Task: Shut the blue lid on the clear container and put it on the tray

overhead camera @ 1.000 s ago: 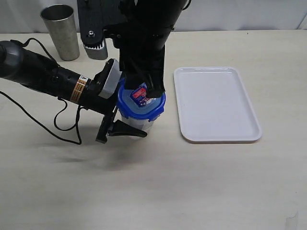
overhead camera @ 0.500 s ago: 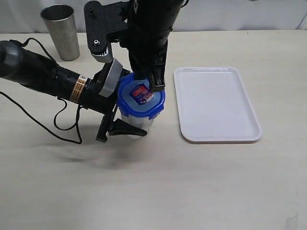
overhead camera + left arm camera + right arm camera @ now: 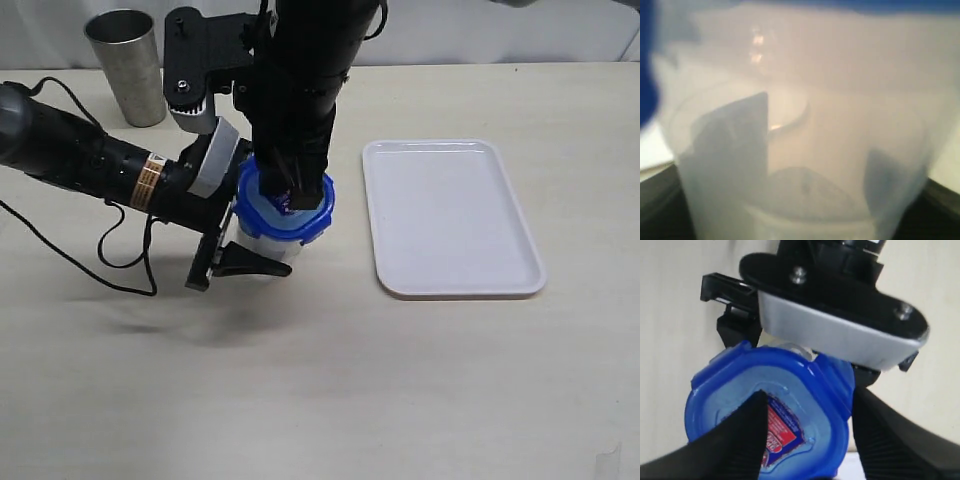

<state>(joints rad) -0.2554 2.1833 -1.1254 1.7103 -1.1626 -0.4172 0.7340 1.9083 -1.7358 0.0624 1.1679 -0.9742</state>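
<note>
Left of the clear container (image 3: pixel 258 243), my left arm (image 3: pixel 70 155) blocks passage. Toward the tray (image 3: pixel 455 220) the table (image 3: pixel 345 240) lies open.

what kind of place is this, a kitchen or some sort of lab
Most likely a robot lab bench, not a kitchen: a bare pale tabletop, black robot arms working over it, and only a few staged props, a steel cup, a tray and a clear container.
</note>
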